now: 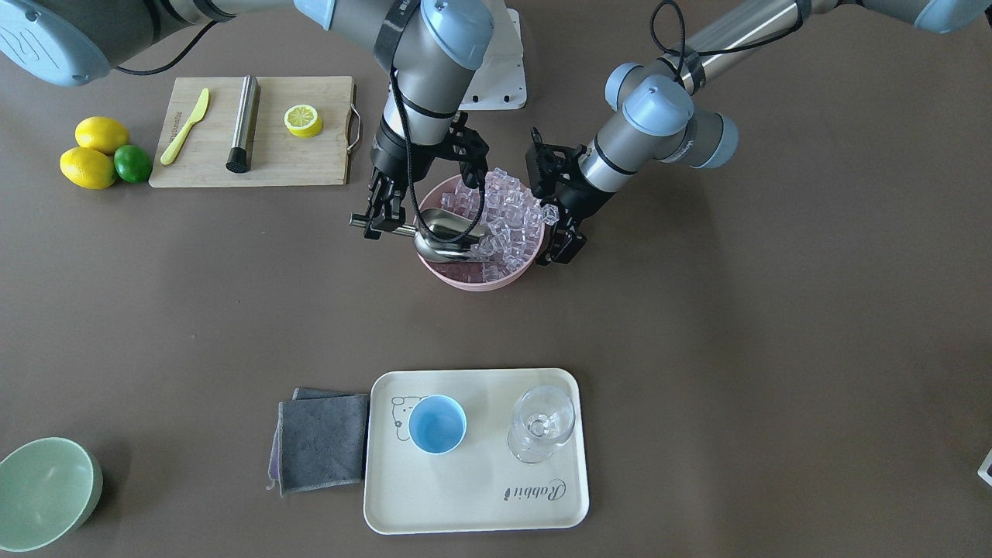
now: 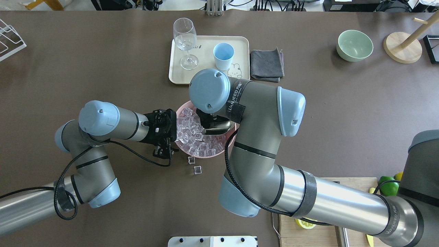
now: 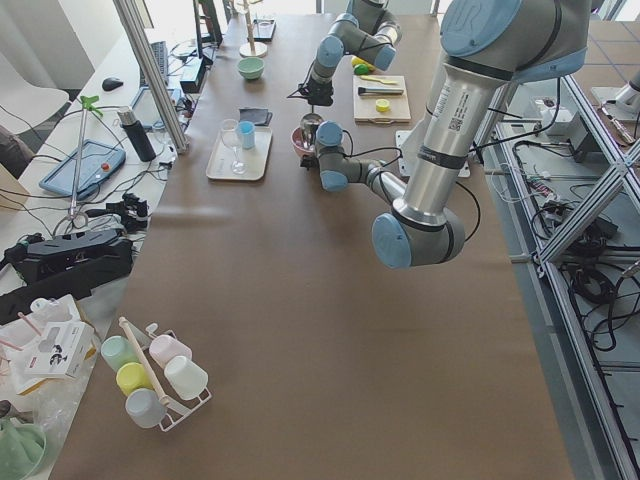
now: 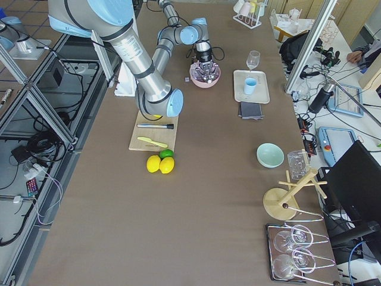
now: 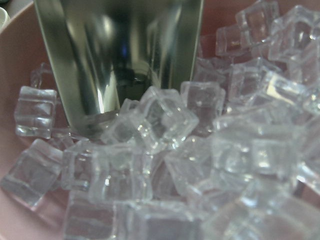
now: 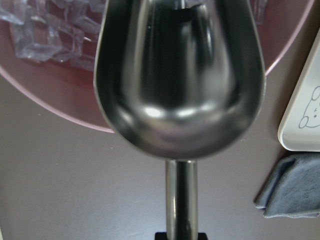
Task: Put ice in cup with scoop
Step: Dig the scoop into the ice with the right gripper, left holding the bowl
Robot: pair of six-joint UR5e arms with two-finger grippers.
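Loading the scoop (image 1: 448, 232) with ice (image 1: 508, 217); the cup (image 1: 438, 423) is empty.
Front: your right gripper (image 1: 385, 219) is clamped on the handle, trough laid in the pile to fill. The left gripper (image 1: 559, 246) sits at the pink bowl (image 1: 473, 280) rim, prob. steadying it; can't tell how open. The cup stands on the tray (image 1: 480, 488), at the end nearest the cloth (image 1: 322, 442). Overhead: two loose cubes (image 2: 197, 169) on the brown table (image 2: 103, 51) by the bowl. R wrist: trough empty. Sides: cable-strewn bench (image 3: 90, 200) alongside.

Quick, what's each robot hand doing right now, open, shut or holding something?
The left gripper: cannot tell; it sits by the pink bowl.
The right gripper: shut on the scoop, by its handle.
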